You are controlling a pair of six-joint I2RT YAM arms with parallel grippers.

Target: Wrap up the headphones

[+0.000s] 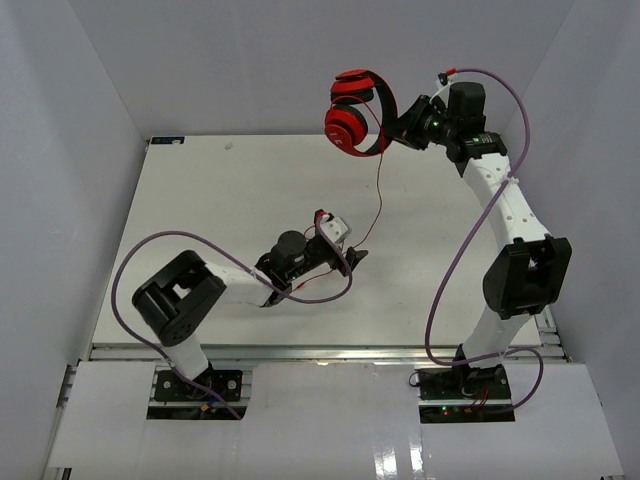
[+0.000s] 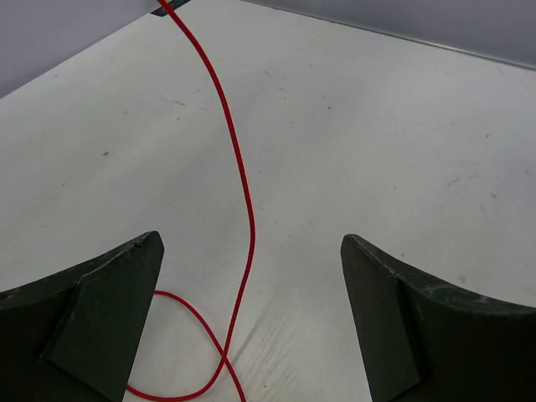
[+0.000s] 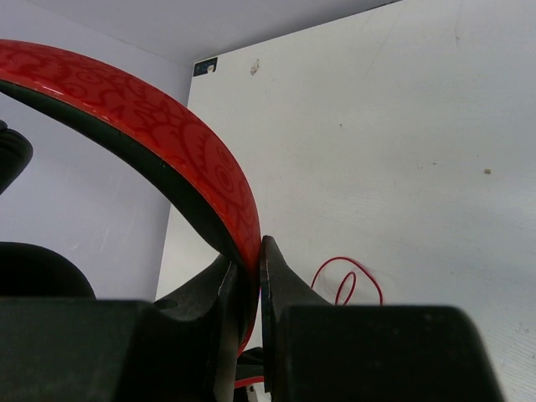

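Well above the table [image 1: 200, 200], the right jaws are pressed together on the band of the headphones [image 1: 352, 118], whose cups hang just beyond their tips. The cord [image 2: 243, 184] drops from there and passes between the left jaws, which stand spread wide, then loops on the table beneath them.

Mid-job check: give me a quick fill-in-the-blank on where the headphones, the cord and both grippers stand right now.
1. The right gripper is shut on the ____ of the headphones.
2. The left gripper stands ____, with the cord running between its fingers.
3. The thin cord is ____ in colour.

Missing words: band; open; red.
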